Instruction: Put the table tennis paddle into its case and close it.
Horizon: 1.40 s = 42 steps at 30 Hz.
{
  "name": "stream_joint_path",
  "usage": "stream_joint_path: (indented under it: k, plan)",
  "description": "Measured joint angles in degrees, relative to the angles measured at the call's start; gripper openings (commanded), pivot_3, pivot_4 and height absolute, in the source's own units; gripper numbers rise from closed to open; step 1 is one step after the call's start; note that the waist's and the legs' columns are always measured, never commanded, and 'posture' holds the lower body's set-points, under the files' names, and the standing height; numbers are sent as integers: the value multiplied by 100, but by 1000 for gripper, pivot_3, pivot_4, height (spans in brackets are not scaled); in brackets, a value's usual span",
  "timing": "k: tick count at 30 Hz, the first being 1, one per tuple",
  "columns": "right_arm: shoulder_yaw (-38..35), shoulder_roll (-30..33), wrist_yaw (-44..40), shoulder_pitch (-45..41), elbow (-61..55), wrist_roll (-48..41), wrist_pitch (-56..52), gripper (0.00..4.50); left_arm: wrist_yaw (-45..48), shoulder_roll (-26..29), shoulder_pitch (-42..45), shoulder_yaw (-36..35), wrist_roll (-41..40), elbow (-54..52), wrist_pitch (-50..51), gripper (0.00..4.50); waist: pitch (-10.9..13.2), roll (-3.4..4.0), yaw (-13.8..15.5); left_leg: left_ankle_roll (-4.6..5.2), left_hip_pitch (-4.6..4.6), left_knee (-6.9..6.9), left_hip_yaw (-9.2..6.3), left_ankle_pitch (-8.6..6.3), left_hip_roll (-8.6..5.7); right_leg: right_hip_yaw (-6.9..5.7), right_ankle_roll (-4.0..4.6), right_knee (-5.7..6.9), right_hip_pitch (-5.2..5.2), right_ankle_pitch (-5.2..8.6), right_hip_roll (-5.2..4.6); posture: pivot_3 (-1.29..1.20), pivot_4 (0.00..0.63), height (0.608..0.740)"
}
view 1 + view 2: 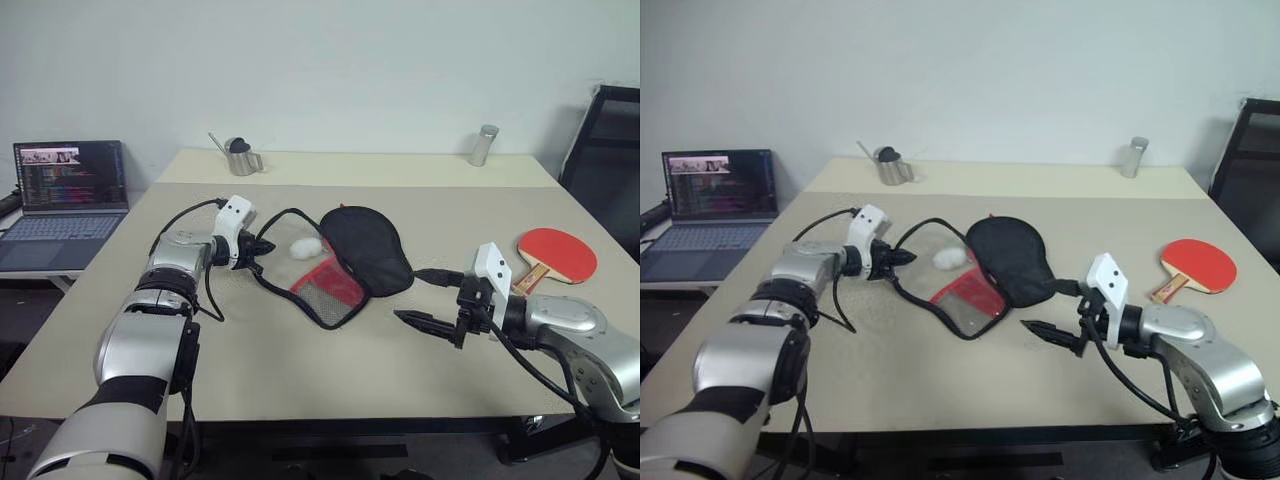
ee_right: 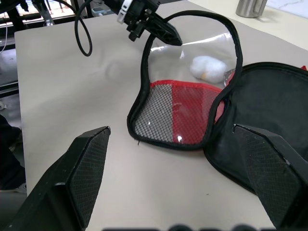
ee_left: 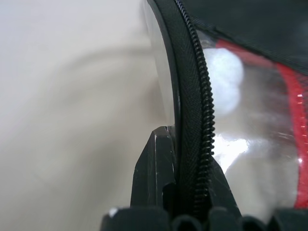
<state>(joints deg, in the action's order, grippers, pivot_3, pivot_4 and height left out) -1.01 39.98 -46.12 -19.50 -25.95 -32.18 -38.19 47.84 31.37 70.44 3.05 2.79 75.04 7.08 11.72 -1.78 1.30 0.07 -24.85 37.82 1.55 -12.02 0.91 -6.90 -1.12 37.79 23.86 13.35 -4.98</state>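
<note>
The soft paddle-shaped case (image 1: 350, 255), black fabric on one half and clear plastic with red mesh on the other, lay unzipped near the middle of the pale beige table (image 1: 300, 370), its black half folded back toward two o'clock. A white fluffy pompom (image 1: 306, 247) rested against the clear flap. The left gripper (image 1: 262, 246), at about nine o'clock from the case, had its two black fingers clamped together on the black zip rim (image 3: 192, 96), holding the clear flap's edge raised off the table. The right gripper (image 1: 425, 298) hung well above the tabletop at roughly four o'clock from the case, its fingers (image 2: 86, 168) spread wide and holding nothing. The round red rubber-faced table tennis paddle (image 1: 556, 254), with its short pale striped wooden handle, lay flat on the table at three o'clock from the case, well apart from it and beyond the right gripper.

Several risks followed from that arrangement. The pinch on the thin rim looked slight, so a further pull could slip the zip free and drop the flap shut. Pulling could also drag the whole light case sideways. The paddle lay flat, giving the right fingers little edge to catch, and a push might slide it toward the table's edge. A steel cup (image 1: 241, 158) and a laptop (image 1: 66, 200) stood clear of the work.
</note>
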Motion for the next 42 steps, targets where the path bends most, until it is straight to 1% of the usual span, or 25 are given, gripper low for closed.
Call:
stream_joint_path:
  k: [1,2,11,12,19,22,25,28,31,36,39,42]
  plan:
    - [0,0,3,2,-24,-2,-6,4500,-113,-4,14,1,65,4,-40,645,0,0,-2,0,0,0,1,0,0,0,0,0,0,0,0,0,150,740]
    - [0,0,7,3,-36,-4,-10,4500,-173,-4,19,0,94,9,-76,943,0,0,-4,0,0,0,2,0,0,1,0,0,1,0,0,0,150,740]
    - [28,-42,121,-30,-38,-3,-101,4500,-431,9,-30,-126,213,114,-130,4279,0,0,-3,0,0,0,1,0,0,0,0,3,2,0,0,0,150,740]
    - [53,-59,124,-73,-23,-1,-111,4500,-509,23,-46,-128,217,114,-130,4454,0,0,-5,0,0,0,2,0,0,0,0,4,2,0,0,0,150,740]
    - [253,-324,243,-540,293,41,-142,4500,-1248,378,-305,-239,315,132,-136,4454,1,-1,-30,0,0,1,11,0,3,6,0,19,17,0,1,0,150,740]
    - [289,-482,346,-753,526,156,-142,4500,-1407,549,-405,-363,304,134,-136,4454,1,-2,-29,0,0,2,13,1,2,7,0,21,18,0,1,0,150,740]
    - [317,-804,562,-1103,890,208,-186,4500,-1407,638,-457,-589,187,126,-162,4454,1,-2,-31,-1,-1,4,13,1,2,6,0,22,18,-1,1,0,150,740]
    - [350,-1091,802,-1443,1343,323,-278,4500,-959,714,-457,-942,-164,25,-139,4454,1,-3,-36,-1,-1,4,15,1,1,6,1,24,18,-1,1,0,150,740]
    - [411,-1271,998,-1718,1838,503,-305,4500,-126,775,-459,-1240,-568,-249,23,4454,1,-3,-33,-2,-2,3,24,2,-2,7,2,23,19,-1,1,0,150,740]
    - [494,-1483,1141,-1915,2535,855,-294,4500,897,1086,-656,-1190,-660,-771,350,4454,1,-2,-113,-1,-2,1,32,1,-1,13,2,29,22,-1,1,0,150,740]
    - [494,-1637,1221,-2040,2818,978,-289,4500,1287,1219,-852,-1182,-694,-918,527,4454,1,-2,-144,-1,-1,2,29,2,3,12,2,33,24,-1,4,0,150,740]
    - [493,-1850,1396,-2254,3147,1135,-263,4500,1621,1229,-956,-1190,-788,-1130,688,4454,1,-2,-147,-2,-1,5,27,3,5,12,2,38,24,-1,6,0,150,740]
